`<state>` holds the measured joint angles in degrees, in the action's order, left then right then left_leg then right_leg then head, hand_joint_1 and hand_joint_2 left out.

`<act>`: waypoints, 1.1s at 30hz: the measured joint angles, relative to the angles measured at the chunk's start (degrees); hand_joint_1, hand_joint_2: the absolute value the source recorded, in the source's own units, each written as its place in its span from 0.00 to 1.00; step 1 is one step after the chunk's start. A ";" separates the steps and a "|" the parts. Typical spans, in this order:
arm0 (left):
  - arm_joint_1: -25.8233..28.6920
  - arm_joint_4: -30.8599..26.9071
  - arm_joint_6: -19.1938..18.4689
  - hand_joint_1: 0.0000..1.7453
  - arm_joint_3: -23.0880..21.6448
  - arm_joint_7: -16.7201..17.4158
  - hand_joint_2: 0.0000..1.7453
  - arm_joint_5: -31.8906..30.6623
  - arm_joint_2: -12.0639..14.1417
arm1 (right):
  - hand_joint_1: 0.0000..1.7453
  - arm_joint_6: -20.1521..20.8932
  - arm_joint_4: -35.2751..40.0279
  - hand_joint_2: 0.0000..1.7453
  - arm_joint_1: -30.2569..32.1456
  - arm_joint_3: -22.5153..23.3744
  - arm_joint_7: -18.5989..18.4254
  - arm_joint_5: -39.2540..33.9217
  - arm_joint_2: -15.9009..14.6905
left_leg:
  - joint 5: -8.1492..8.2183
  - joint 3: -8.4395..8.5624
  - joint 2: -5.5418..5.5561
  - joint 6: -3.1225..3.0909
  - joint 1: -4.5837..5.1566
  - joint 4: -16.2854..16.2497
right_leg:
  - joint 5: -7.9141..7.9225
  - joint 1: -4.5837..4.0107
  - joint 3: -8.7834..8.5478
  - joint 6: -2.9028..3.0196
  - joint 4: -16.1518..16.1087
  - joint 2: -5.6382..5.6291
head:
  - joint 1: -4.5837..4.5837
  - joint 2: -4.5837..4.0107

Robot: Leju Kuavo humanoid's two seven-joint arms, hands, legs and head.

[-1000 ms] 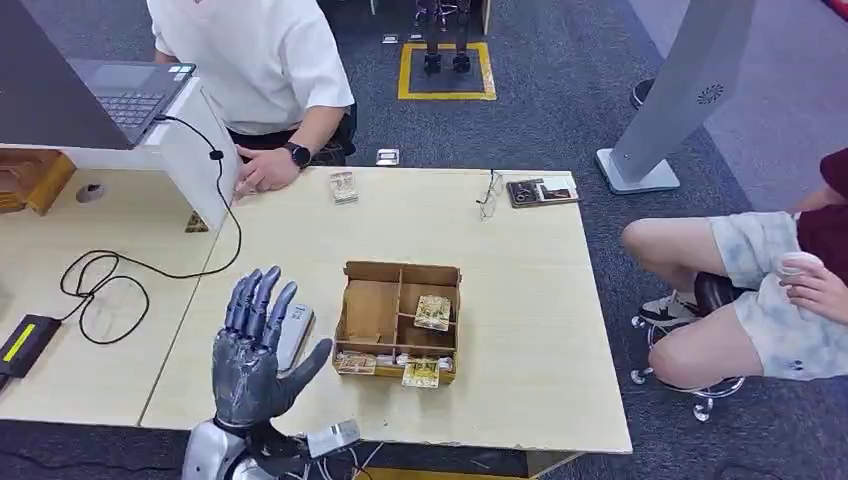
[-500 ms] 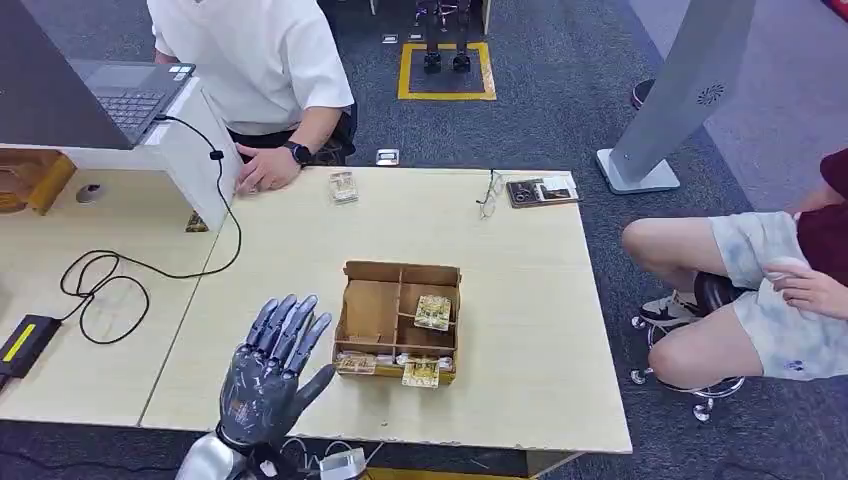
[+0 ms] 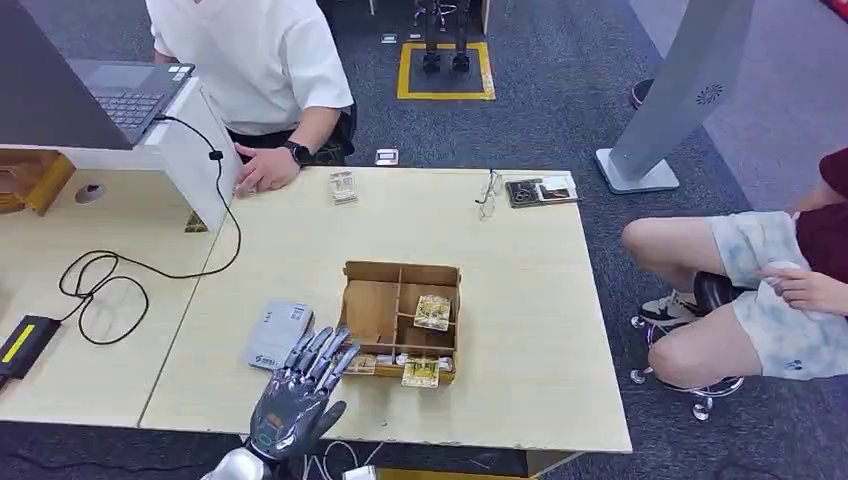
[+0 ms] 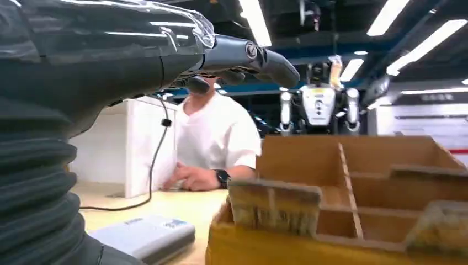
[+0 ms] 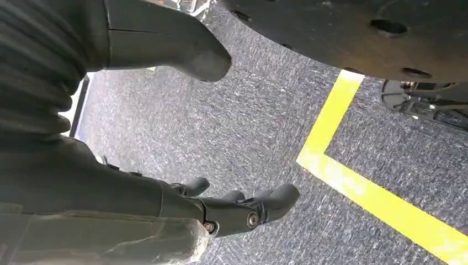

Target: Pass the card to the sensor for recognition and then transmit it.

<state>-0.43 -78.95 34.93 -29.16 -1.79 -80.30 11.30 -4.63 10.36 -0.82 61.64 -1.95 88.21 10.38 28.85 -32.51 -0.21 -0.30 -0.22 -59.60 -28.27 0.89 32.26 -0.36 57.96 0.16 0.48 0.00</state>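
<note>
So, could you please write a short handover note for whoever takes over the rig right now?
Left hand: holds nothing, fingers apart, at the near table edge, reaching toward the cardboard box.
Right hand: holds nothing, hanging over the carpet floor.
Cards: several stand in the box's front row, one lies in a right-hand compartment, another lies far across the table near the person's hand.
Sensor: the grey flat device on the table, left of the box.
Done: nothing yet; no card is picked.
Left: take a card from the box, present it to the sensor, then hand it over.
</note>
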 joint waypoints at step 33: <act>-3.97 1.81 -7.56 0.00 -8.37 7.76 1.00 1.77 0.96 | 0.00 0.76 1.03 1.00 0.23 0.77 -0.48 0.83 0.11 | 0.00 0.00 0.01 0.00 0.02 -0.01 | 0.01 0.01 -0.01 0.00 -0.01 0.01 | 0.00 0.00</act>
<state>-4.40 -77.13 27.37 -37.53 5.97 -78.53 12.27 -3.87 11.39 -0.59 62.40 -2.43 89.05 10.49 28.85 -32.51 -0.20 -0.31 -0.20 -59.61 -28.26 0.90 32.25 -0.36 57.94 0.17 0.48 0.00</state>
